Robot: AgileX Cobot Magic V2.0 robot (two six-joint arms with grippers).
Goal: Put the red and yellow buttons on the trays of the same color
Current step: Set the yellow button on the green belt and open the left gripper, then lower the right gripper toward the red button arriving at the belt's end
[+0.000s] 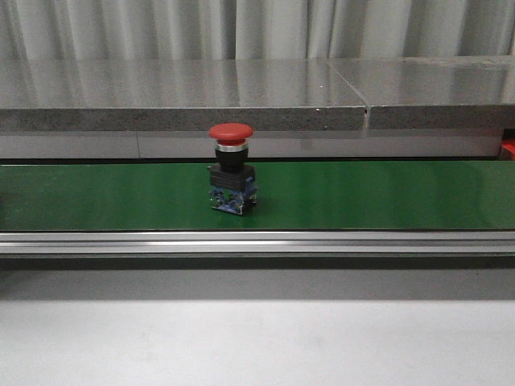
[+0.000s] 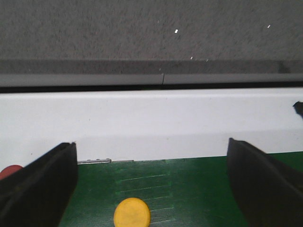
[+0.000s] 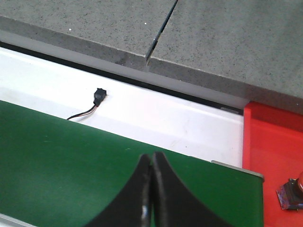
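Red button (image 1: 231, 170) upright mid-belt (image 1: 386, 197). Left hand (image 2: 151, 189) released above yellow button (image 2: 132, 213). Right hand (image 3: 151, 194) clenched, empty; red tray (image 3: 272, 146) at its 3 o'clock.

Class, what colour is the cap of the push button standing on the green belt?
Red: the button's cap shows best in the front view.

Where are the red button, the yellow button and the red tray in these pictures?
red button (image 1: 231, 131): front view, on its domed red cap.
yellow button (image 2: 132, 213): left wrist view, middle of its round yellow cap.
red tray (image 3: 272, 142): right wrist view, on its bare red floor.
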